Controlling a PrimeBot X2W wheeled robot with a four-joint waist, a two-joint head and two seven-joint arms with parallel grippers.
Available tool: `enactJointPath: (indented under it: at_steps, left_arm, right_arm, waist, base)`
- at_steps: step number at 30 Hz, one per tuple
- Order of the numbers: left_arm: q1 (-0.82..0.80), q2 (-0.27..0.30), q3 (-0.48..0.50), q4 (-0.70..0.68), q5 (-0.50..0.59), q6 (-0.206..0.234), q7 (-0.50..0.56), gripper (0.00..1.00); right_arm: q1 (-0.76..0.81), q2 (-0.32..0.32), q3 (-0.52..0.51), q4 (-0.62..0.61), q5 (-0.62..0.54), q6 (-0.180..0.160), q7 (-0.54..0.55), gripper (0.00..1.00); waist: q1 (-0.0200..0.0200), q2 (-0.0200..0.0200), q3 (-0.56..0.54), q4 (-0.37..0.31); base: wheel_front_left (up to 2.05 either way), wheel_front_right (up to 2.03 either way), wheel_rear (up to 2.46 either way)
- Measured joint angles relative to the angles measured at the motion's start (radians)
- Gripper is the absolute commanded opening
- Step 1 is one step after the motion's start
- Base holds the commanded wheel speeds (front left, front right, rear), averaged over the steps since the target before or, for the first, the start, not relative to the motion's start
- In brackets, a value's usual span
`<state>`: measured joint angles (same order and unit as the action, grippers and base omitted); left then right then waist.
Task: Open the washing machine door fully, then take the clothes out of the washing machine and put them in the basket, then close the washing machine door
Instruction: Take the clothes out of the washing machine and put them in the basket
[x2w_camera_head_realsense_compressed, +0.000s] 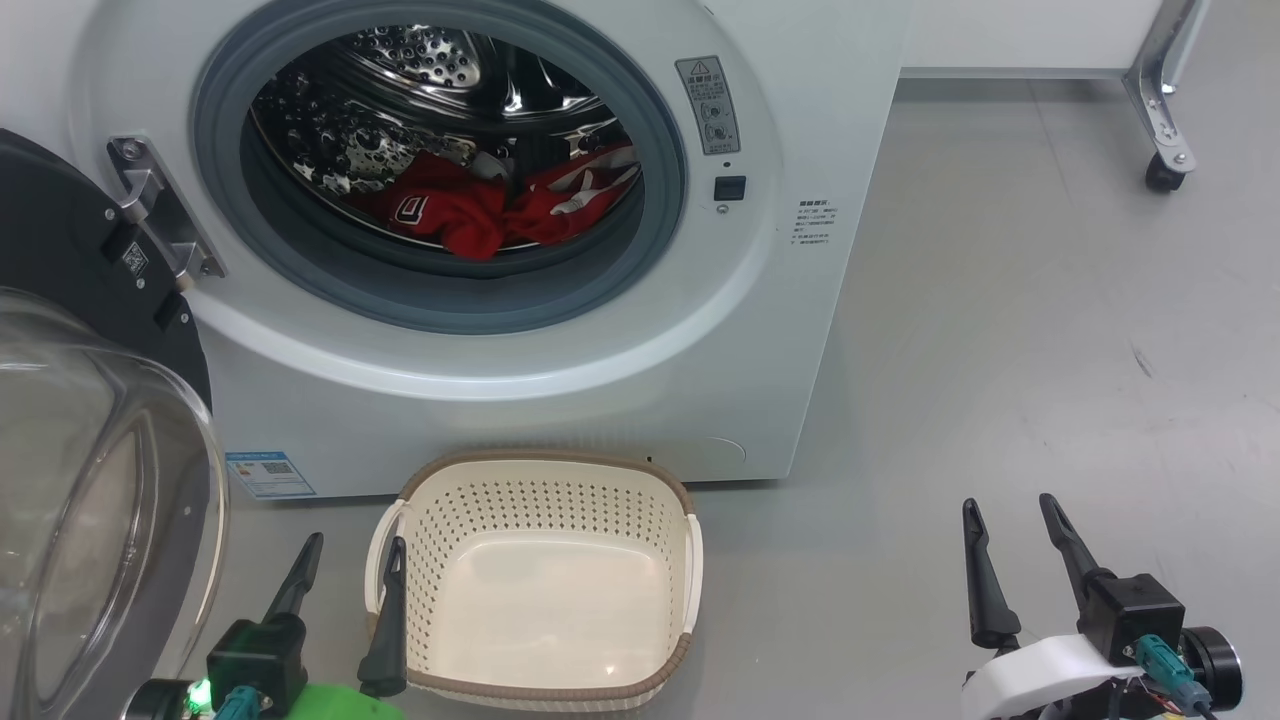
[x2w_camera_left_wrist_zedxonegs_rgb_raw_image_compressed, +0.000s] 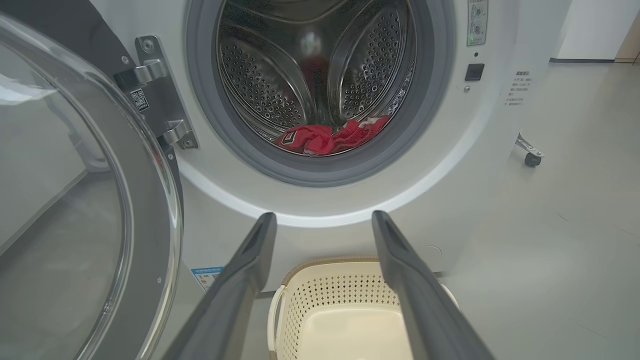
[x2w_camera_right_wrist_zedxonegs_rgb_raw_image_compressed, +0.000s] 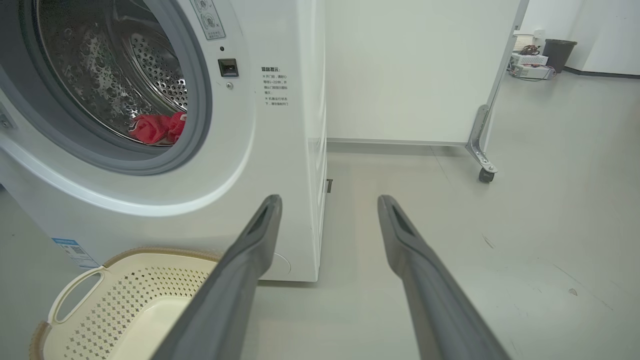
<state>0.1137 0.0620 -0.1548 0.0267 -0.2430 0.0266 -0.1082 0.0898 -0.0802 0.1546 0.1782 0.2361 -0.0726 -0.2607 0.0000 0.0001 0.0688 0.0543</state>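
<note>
**Operator:** Starting at the left. What is the door doing?

**Spotter:** The washing machine door (x2w_camera_head_realsense_compressed: 90, 480) is hanging swung wide on its hinge, with the glass bowl bulging toward you. It's looking rigid, glossy and probably heavy. When closing it, you're better off pushing on the black rim than on the slick glass.

**Operator:** Left arm?

**Spotter:** Your left pincer (x2w_camera_head_realsense_compressed: 356, 545) is hovering with its fingers apart, gripping nothing. In the head view one finger is lying across the basket's left handle. I cannot tell whether it is touching.

**Operator:** Containers?

**Spotter:** The basket (x2w_camera_head_realsense_compressed: 545, 462) is sitting on the floor (x2w_camera_head_realsense_compressed: 1000, 350) just in front of the washing machine (x2w_camera_head_realsense_compressed: 560, 380), below the port, and it's holding nothing. The drum (x2w_camera_head_realsense_compressed: 400, 90) is holding the clothes (x2w_camera_head_realsense_compressed: 470, 215). They're red fabric with white trim, lying bunched at the bottom near the front lip.

**Operator:** How are they going to handle?

**Spotter:** Soft, light and limp, I'm judging. You're looking for a raised fold on top of the heap to pinch. Loose ends are likely to be trailing and dragging on the grey seal (x2w_camera_head_realsense_compressed: 450, 300). I cannot tell how many pieces there are.

**Operator:** Right arm?

**Spotter:** Your right pincer (x2w_camera_head_realsense_compressed: 1008, 505) is hovering low at the right with its fingers spread and empty, well apart from both the machine and the basket.
</note>
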Motion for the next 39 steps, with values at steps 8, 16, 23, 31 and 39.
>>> enactJointPath:
  at_steps: [8,16,23,31,39]
  left_arm:
    - [-0.001,0.0,0.0,-0.001,0.0,0.005,-0.009,1.0]
    - [-0.001,0.0,-0.003,0.0,0.0,0.008,-0.009,1.0]
    - [-0.001,0.0,-0.006,0.0,0.009,0.008,-0.009,1.0]
    - [-0.001,0.0,-0.006,0.002,0.007,0.008,-0.008,1.0]
    - [-0.008,-0.001,-0.011,0.002,-0.013,0.007,-0.007,1.0]
  right_arm:
    - [0.0,0.0,0.0,0.0,0.0,0.0,0.0,1.0]
    - [0.0,0.001,0.0,0.001,0.0,0.001,0.0,1.0]
    - [0.0,0.001,-0.001,0.001,-0.001,0.001,0.0,1.0]
    - [-0.001,0.002,-0.001,0.001,-0.002,0.001,0.0,1.0]
    - [-0.008,0.001,0.0,-0.011,-0.01,0.004,0.0,1.0]
  waist:
    - [0.0,0.0,0.005,-0.001]
    - [0.0,0.0,0.004,-0.001]
    - [0.0,0.0,0.01,0.001]
    - [0.0,0.0,0.015,0.0]
    - [0.0,0.0,0.045,-0.009]
  base:
    - [0.32,-0.32,0.0]
    - [0.04,-0.04,0.0]
    - [0.0,0.0,0.0]
    - [0.0,0.0,0.0]
    - [0.0,0.0,0.0]
